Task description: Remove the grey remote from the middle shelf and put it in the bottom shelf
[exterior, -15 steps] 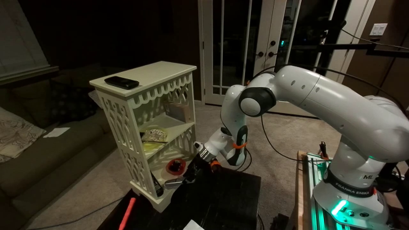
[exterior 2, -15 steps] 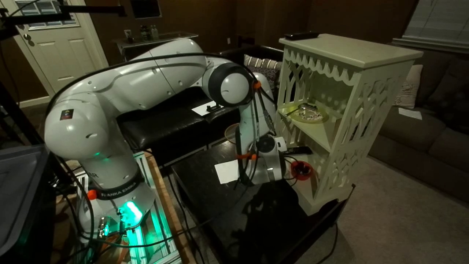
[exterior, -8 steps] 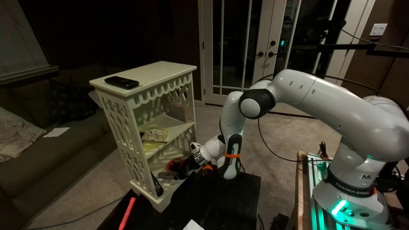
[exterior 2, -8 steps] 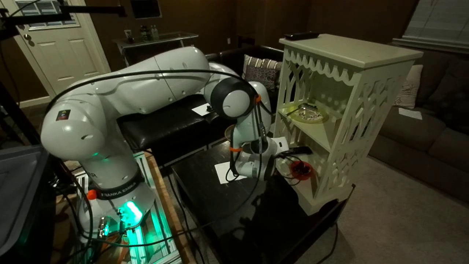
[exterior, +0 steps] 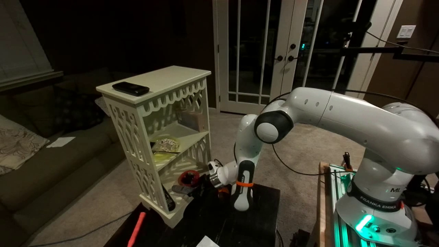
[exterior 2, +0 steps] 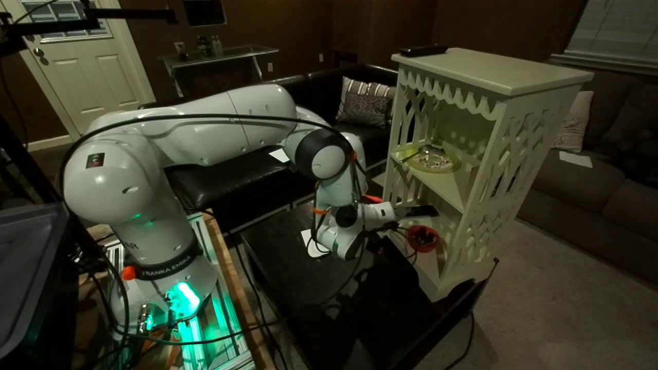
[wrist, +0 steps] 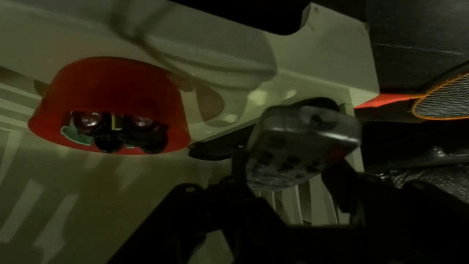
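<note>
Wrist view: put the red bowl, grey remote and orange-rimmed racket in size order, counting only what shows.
1. Red bowl
2. Grey remote, likely enlarged by its nearness to the camera
3. Orange-rimmed racket, cut off by the picture's edge
Apparent size only; true sizes may rank differently.

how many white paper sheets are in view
3: one white paper sheet on the dark fabric couch, a second sheet on the black leather sofa, a third sheet on the flat black table. The white robot arm could hide others.
</note>
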`<state>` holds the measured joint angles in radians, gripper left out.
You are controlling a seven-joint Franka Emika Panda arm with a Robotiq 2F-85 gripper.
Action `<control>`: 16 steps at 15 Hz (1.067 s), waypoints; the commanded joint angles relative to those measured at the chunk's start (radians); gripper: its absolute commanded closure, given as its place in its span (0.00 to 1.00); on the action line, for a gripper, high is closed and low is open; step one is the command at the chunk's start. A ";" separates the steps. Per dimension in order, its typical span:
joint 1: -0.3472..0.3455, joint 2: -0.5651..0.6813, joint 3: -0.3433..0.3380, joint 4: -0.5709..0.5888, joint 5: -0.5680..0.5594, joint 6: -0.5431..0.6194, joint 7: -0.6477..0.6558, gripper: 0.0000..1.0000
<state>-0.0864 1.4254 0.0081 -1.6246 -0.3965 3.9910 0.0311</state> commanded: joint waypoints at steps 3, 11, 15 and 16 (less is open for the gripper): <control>0.073 0.117 0.023 0.122 0.184 0.122 -0.057 0.69; 0.184 0.063 0.009 0.134 0.482 0.169 -0.139 0.69; 0.207 0.059 0.001 0.158 0.596 0.132 -0.179 0.69; 0.211 0.059 -0.003 0.163 0.612 0.117 -0.186 0.69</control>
<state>0.1010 1.4845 0.0183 -1.4894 0.1404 4.1455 -0.1188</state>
